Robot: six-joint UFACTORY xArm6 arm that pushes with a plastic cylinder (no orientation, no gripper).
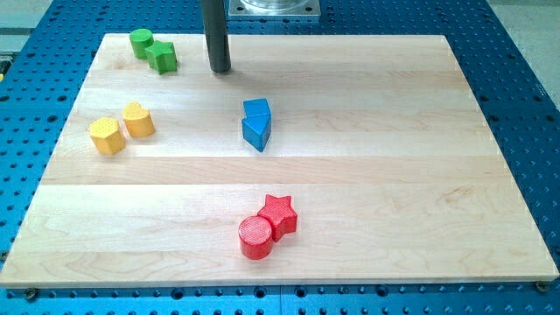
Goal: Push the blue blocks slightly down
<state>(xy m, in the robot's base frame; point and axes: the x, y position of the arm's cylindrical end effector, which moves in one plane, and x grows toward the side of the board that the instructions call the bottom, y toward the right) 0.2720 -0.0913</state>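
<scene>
A: Camera view: blue blocks point(256, 123) touching, just above frame centre. My tip point(220, 70) upper left of them, apart; no fingers, just a rod.

B: Step?

A: Approach, I'd say. Next: get above them, push toward the bottom.

The arm enters from the view's top centre, its metal flange partly cut off by the frame edge. A straight dark rod hangs vertically from it. My tip point(220, 70) rests low, near the view's top, upright and untilted.
</scene>
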